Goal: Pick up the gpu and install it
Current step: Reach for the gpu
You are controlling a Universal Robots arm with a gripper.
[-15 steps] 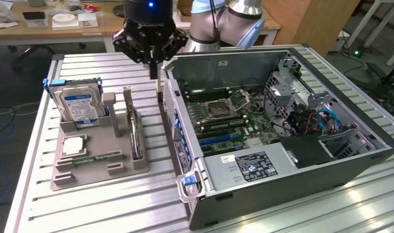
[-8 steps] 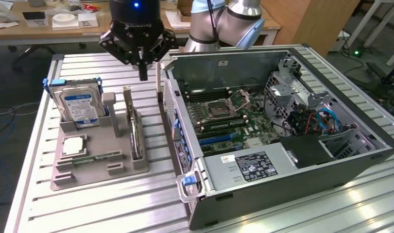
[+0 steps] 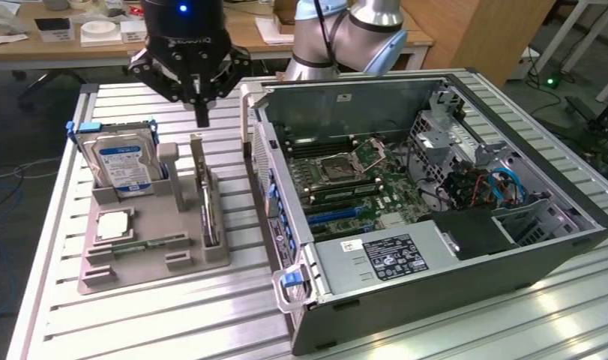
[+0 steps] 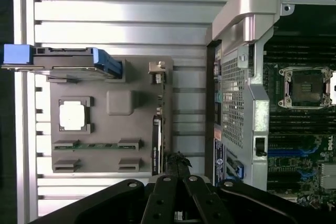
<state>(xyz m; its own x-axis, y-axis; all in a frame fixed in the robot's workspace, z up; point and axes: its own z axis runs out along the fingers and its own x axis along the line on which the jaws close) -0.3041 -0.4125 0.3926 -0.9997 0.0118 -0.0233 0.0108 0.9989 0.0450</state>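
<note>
1. Exterior view, step. The pickup is the step in hand, and nothing has been lifted. The gpu (image 3: 208, 206) stands on its long edge in a slot of the grey tray (image 3: 133, 274), pale bracket at the far end. The tray lies on the exterior view's left of the open case (image 3: 543, 247).
2. Exterior view, claw. My claw (image 3: 202, 120) hangs over the far end of the tray, above the gpu's bracket end. Its fingers are clenched to a single point. It holds nothing and, as far as I can judge, touches nothing.
3. Exterior view, neighbours. The hard drive (image 3: 124, 165) stands upright in the tray to the exterior view's left of the gpu.
4. Wrist view, target. The gpu (image 4: 156, 140) shows edge-on as a dark strip along the side of the tray (image 4: 100, 127) nearest the case (image 4: 247, 103). The hard drive (image 4: 58, 61) sits on the tray's other side.
5. Wrist view, claw. My claw (image 4: 177, 157) is pinched shut and empty, its tips just beside the gpu's line and not squarely over it.
6. Judgement. This pickup calls for the fingers to part enough to straddle the thin card. They must also centre over its top edge and stay clear of the case wall close by.
</note>
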